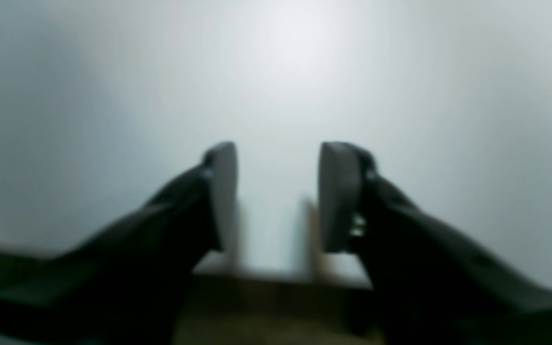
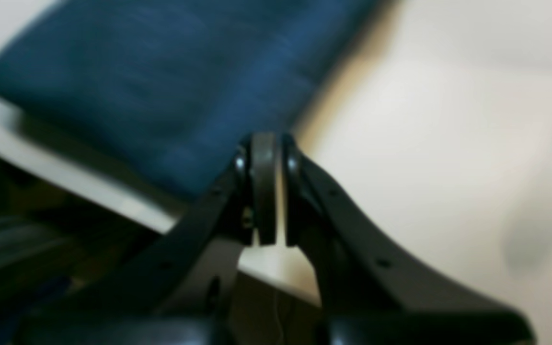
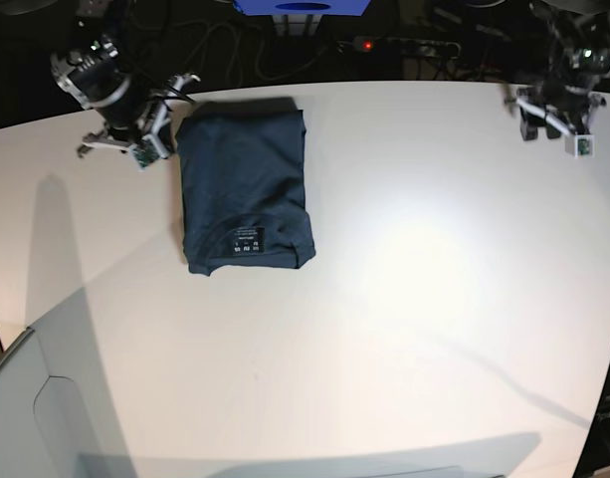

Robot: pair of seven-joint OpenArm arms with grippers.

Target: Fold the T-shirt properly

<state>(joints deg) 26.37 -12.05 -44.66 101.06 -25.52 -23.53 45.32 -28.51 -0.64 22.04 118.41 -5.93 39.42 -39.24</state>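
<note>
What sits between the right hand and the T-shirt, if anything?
Nothing visible. The right hand, shut and empty, hangs at the table's far edge just beside the folded T-shirt, with only bare table surface between them.

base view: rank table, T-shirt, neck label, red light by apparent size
1. table, fills most of the view
2. T-shirt, folded, on the table's far left part
3. neck label on the T-shirt
4. red light past the far edge, a dot

folded T-shirt point(image 3: 245, 194) far-left, table point(image 3: 404, 299) elsewhere bare
</note>
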